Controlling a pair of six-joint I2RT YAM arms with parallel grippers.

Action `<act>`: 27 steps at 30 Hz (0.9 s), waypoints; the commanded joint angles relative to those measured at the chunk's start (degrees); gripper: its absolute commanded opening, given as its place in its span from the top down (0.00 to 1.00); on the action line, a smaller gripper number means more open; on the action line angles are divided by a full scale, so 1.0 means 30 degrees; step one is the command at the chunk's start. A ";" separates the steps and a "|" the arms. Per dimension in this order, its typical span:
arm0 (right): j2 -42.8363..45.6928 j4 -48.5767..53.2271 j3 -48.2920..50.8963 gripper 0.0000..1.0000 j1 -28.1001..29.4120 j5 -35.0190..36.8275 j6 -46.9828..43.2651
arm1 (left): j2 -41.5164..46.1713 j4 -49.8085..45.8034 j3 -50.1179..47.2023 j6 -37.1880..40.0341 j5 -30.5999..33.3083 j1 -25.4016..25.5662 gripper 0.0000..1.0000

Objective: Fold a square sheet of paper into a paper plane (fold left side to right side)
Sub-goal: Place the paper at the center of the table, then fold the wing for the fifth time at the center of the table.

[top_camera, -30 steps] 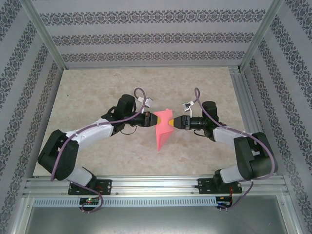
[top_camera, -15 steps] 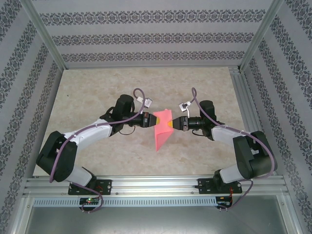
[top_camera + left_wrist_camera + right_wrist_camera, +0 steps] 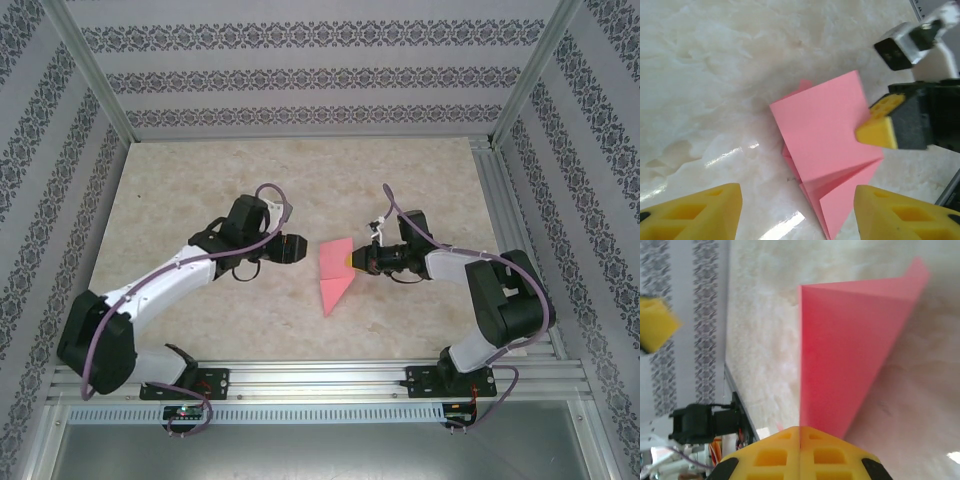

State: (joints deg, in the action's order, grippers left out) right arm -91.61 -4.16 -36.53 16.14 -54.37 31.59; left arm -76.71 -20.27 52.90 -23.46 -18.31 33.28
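Paper (image 3: 335,272), part folded into a pink pointed shape, lies mid-table (image 3: 200,190) in the overhead view, with my right gripper (image 3: 350,261) at its right edge and my left gripper (image 3: 298,248) just beside it, apart. My left wrist view adds the stacked layers underneath, and my fingers (image 3: 715,210) spread, holding nothing. My right wrist view settles what overhead leaves unclear: my pads (image 3: 775,455) are pressed together, pinching the raised flap's edge. I judge the fold wants a firm pinch, edges matched squarely, then a flat crease.

left fingers (image 3: 705,207) released the paper (image 3: 333,272) and backed off.
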 commanded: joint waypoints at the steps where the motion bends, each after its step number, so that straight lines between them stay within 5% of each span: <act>1: -0.0479 0.0817 -0.0533 0.99 0.0206 0.1679 0.2150 | 0.0875 -0.1680 0.0434 0.1084 0.1862 0.1514 0.37; 13: -0.0422 0.3588 -0.1435 0.91 0.0148 0.3137 0.3764 | -0.2799 -0.0928 0.1223 0.0561 0.4412 0.7726 0.37; 27: -0.0748 0.4200 -0.1476 0.91 0.0138 0.3109 0.3586 | -0.8358 -0.2584 0.4351 0.0959 0.7218 0.9267 0.44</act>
State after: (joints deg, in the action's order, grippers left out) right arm -92.97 7.81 -39.68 16.14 -45.60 42.35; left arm -100.64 -25.47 64.20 -22.13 -0.03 60.16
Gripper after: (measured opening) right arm 0.093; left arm 0.567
